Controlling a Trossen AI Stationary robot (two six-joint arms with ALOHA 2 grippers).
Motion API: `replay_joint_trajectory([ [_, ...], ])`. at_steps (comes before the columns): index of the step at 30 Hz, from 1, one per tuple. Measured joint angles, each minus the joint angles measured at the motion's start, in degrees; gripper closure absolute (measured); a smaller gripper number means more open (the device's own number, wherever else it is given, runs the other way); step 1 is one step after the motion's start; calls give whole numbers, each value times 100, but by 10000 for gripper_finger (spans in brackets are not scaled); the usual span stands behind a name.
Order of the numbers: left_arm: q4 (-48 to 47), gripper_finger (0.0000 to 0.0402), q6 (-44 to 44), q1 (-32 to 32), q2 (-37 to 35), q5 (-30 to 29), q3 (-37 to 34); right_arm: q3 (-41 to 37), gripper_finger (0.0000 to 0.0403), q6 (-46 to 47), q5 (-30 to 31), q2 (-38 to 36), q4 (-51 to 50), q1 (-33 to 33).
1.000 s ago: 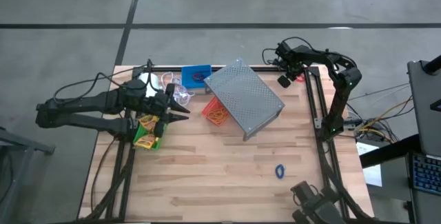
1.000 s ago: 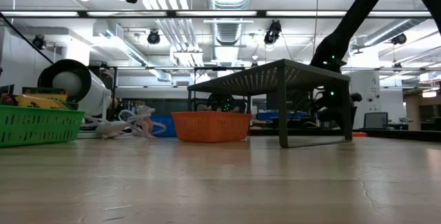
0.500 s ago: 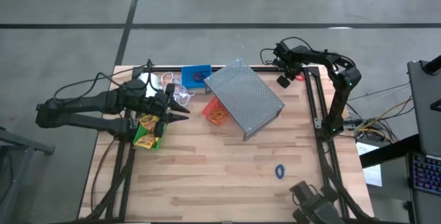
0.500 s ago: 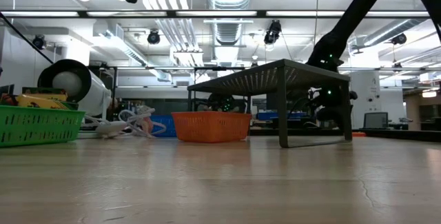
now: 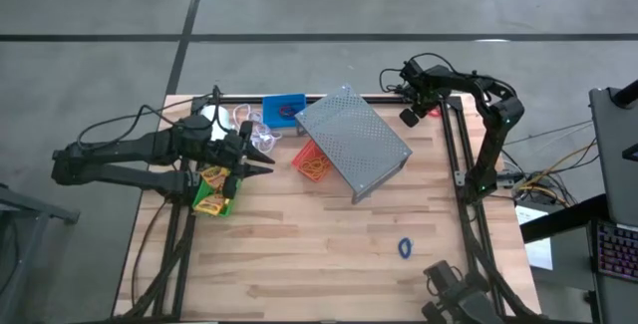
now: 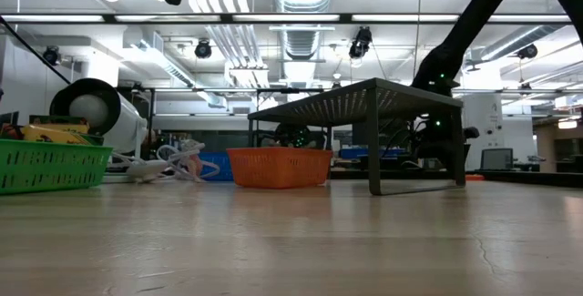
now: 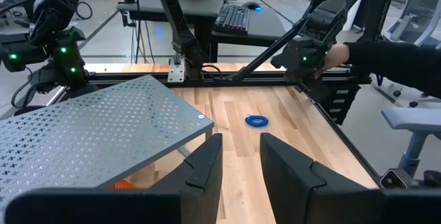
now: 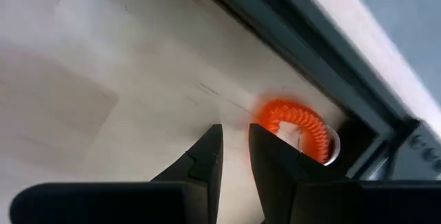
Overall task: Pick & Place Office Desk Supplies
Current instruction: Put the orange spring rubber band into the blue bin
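While I watch from the overhead camera, my right gripper (image 5: 409, 116) hangs over the far right corner of the table (image 5: 329, 254), just beside the red ring band (image 5: 432, 113) that lies against the dark rail there. From that arm's wrist camera the red ring band (image 8: 298, 129) sits a little beyond the fingertips (image 8: 210, 156), which stand with a narrow gap between them and nothing in it; I see no contact with the band.

My left gripper (image 5: 267, 159) reaches in from the left side and hovers by the white roll with white cord (image 5: 239, 123). Its wrist camera shows the two fingers (image 7: 207, 162) parted by a small gap, empty, pointing past the grey perforated rack (image 7: 89, 131).

Below that arm, the green bin (image 5: 211, 198) holds two yellow crayon boxes (image 5: 214, 177). The blue bin (image 5: 283, 109) sits at the far edge, touching or nearly touching the rack's (image 5: 352, 144) corner; I cannot tell which. The red-orange bin (image 5: 312, 162) sticks out from under the rack's near-left side, partly covered by it. The blue ring band (image 5: 405, 248) lies alone on the bare wood toward the near right, well apart from everything else.

At table height, the green bin (image 6: 50, 167) stands at the left, the red-orange bin (image 6: 278, 166) in the middle beside the rack's leg (image 6: 374, 141).
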Motion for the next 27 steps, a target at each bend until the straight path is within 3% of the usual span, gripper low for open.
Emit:
replay_joint_trajectory([
  [8,-2,297,-3,-1,0,1,0,-8,335,-74,61,0,-16,62],
  [16,0,297,-1,0,0,1,0,70,335,198,634,0,-22,85],
  [27,0,297,-2,-2,0,1,0,113,335,69,322,0,25,-43],
])
